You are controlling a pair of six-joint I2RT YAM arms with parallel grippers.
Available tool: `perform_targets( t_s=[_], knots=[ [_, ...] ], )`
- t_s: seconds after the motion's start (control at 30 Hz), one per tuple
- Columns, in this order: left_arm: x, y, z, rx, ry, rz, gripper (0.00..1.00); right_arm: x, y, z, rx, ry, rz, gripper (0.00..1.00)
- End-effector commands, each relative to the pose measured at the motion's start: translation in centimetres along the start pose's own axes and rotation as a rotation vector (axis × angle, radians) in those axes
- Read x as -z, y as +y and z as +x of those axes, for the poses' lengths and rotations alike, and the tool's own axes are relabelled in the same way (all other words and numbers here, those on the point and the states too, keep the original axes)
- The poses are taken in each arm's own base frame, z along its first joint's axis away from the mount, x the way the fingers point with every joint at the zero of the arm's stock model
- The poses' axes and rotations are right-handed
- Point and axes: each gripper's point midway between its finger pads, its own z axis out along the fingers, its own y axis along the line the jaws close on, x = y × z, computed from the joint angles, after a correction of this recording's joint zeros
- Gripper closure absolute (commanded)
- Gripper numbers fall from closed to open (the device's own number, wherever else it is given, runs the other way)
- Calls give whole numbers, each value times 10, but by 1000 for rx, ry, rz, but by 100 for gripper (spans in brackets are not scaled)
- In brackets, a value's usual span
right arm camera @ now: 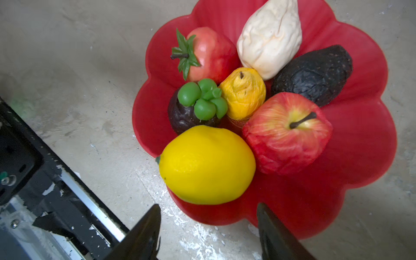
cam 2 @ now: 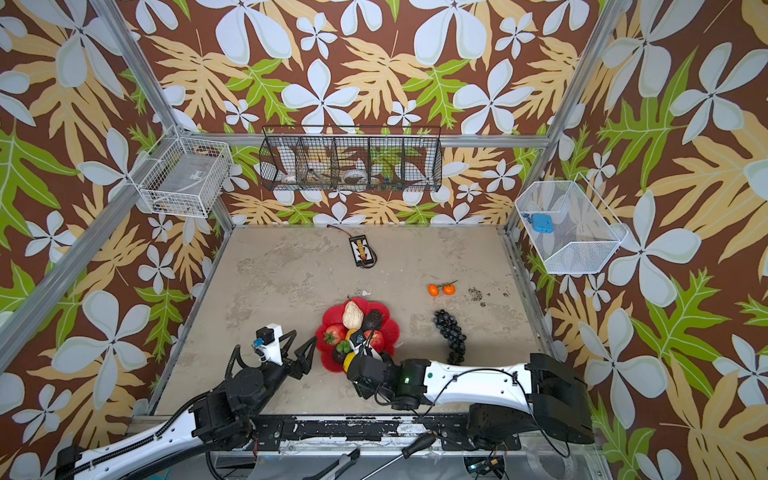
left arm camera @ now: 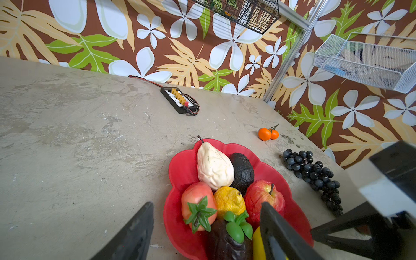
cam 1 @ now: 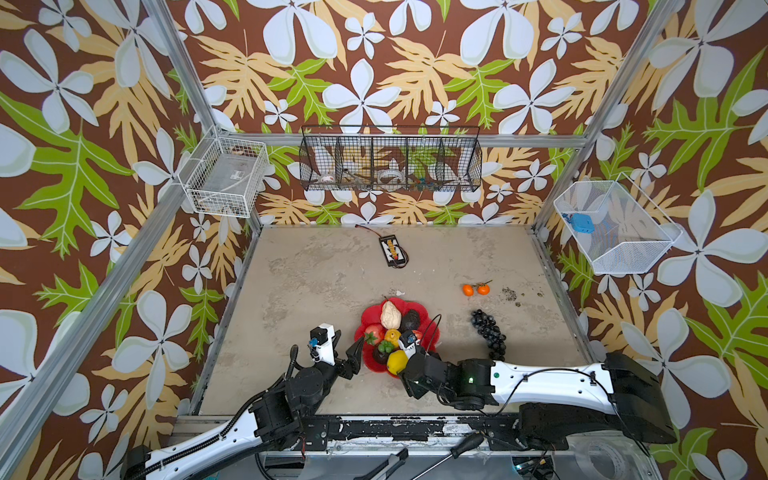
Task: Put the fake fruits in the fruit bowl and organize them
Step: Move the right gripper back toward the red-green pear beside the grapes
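Fruit bowl [right arm camera: 360, 157] sits on the grey table [cam 1: 316, 291]. Seven pieces are packed inside it, touching:
- lemon [right arm camera: 207, 164] at the rim nearest the arms
- apple [right arm camera: 286, 135]
- avocado [right arm camera: 315, 74]
- beige pear-shaped piece [right arm camera: 270, 38] at the far rim
- tomato [right arm camera: 211, 54]
- small wrinkled yellow fruit [right arm camera: 244, 94] at centre
- dark fruit with green leaves [right arm camera: 191, 112]

Right of the bowl: grape bunch [cam 1: 489, 332] near, two oranges [cam 1: 476, 289] farther back. Black device [cam 1: 392, 250] well behind the bowl.

Right gripper [right arm camera: 208, 216] over the bowl's near rim, jaws apart, empty. Left gripper [left arm camera: 207, 206] just beside the bowl's left rim, spread, empty.
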Motion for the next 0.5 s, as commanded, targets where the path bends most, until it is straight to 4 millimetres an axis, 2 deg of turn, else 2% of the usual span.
perform_targets(
  t_s=[0.0, 0.13, 0.3, 0.37, 0.47],
  knots=[
    [-1, -1, -1, 1, -4, 3, 25, 12, -7, -15, -22, -67, 17, 33],
    [-3, -3, 2, -11, 17, 1, 26, 28, -27, -31, -94, -139, 39, 35],
    [-5, -5, 4, -19, 28, 4, 27, 34, -34, -37, -131, -169, 9, 35],
    [-5, -5, 4, -18, 27, 7, 27, 34, -47, -35, -144, -161, 71, 29],
    [-4, -6, 3, -8, 23, 10, 27, 35, -83, -34, -212, -138, 161, 27]
  ],
)
